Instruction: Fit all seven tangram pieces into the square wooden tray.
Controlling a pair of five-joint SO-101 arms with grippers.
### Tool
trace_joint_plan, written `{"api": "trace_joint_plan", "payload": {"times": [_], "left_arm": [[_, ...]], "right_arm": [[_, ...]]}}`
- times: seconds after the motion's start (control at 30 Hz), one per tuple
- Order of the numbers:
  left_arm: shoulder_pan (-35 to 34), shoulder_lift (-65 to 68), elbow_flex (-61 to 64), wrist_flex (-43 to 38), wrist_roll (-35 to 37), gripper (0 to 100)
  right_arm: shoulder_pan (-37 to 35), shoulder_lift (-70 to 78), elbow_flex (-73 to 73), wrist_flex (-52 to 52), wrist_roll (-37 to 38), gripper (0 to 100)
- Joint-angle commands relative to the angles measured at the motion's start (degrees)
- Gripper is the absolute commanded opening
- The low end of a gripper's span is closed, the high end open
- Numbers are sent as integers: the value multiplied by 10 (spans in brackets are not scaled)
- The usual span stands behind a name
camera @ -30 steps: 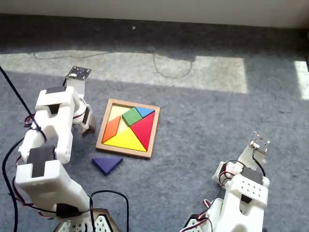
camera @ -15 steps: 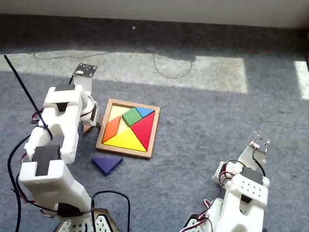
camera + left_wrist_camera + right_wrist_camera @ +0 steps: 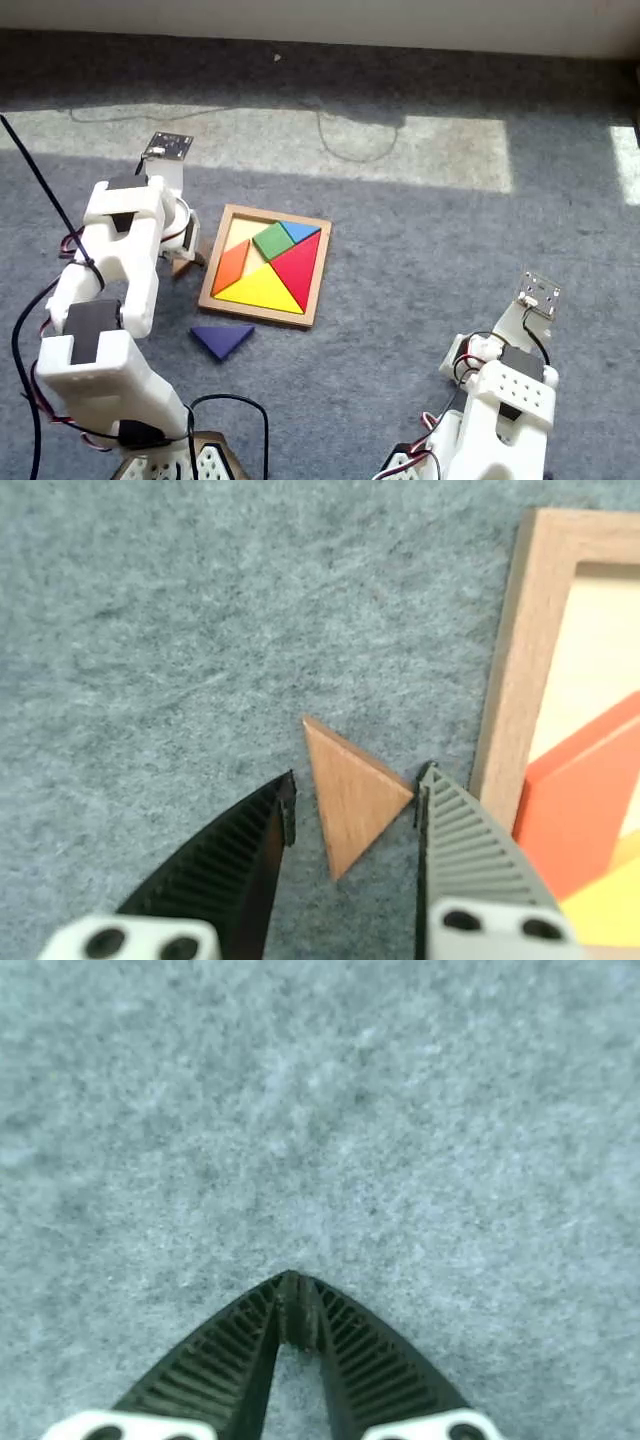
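The square wooden tray [image 3: 318, 276] lies on the carpet with several coloured pieces in it: green, blue, red, yellow and orange. A small brown triangle [image 3: 355, 805] lies flat on the carpet just outside the tray's left rim [image 3: 505, 670]. My left gripper [image 3: 356, 780] is open and low over it, one finger on each side, the grey finger close to the triangle's corner. A dark blue triangle [image 3: 222, 340] rests on the carpet in front of the tray. My right gripper [image 3: 292, 1282] is shut over bare carpet, near the front right.
Grey carpet covers the whole floor. The left arm [image 3: 115, 260] stands beside the tray's left side, the right arm [image 3: 510, 375] far off at the front right. A thin cable [image 3: 350, 150] lies on the sunlit strip behind the tray.
The left arm swung slightly toward the tray, then eased back a little to the left. The right arm has not moved, and both loose triangles lie where they were.
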Motion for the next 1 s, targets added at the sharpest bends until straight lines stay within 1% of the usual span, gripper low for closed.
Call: {"api": "trace_joint_plan", "payload": {"times": [0.0, 0.43, 0.63, 0.97], "left_arm": [[-3, -3, -8, -8, 1, 149], [-2, -10, -12, -4, 1, 140], [26, -14, -13, 5, 1, 140], [59, -157, -5, 72, 4, 140]], "right_arm": [[13, -4, 0, -4, 5, 5], [13, -4, 0, -4, 5, 5], [13, -4, 0, -4, 5, 5], [13, -4, 0, -4, 5, 5]]}}
